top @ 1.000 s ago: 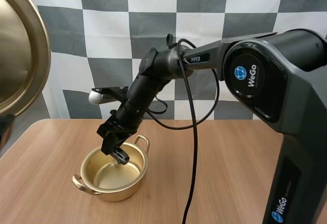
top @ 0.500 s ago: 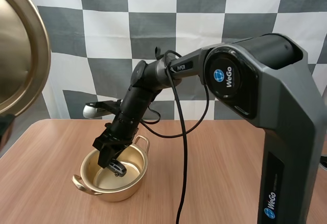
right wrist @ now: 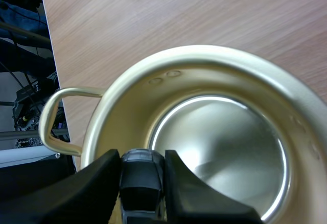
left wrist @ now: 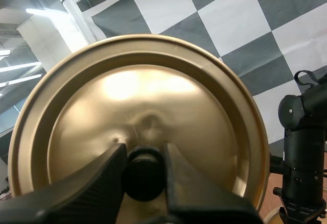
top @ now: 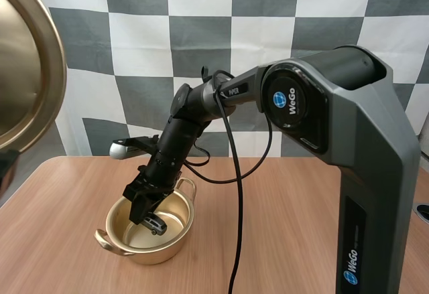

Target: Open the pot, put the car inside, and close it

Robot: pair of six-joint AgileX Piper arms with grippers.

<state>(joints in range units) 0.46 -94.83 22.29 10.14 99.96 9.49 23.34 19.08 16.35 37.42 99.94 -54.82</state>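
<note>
Car [top: 155,225], dark, clamped by right end effector [right wrist: 141,158]; left end effector [left wrist: 144,155] clamps golden lid [left wrist: 148,94].

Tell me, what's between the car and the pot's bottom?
Nothing. In the right wrist view the car, pinched by the right end effector, hangs over the pot, whose bottom is bare.

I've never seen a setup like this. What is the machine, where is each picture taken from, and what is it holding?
The machine is a two-armed robot, each arm ending in a two-fingered gripper. The high view looks down from behind the arms over a wooden table; the other two cameras ride on the wrists. A golden pot stands open on the table. The left gripper pinches the black knob of the lid, held up away from the pot. The right gripper pinches a small dark car at the pot's mouth.
</note>
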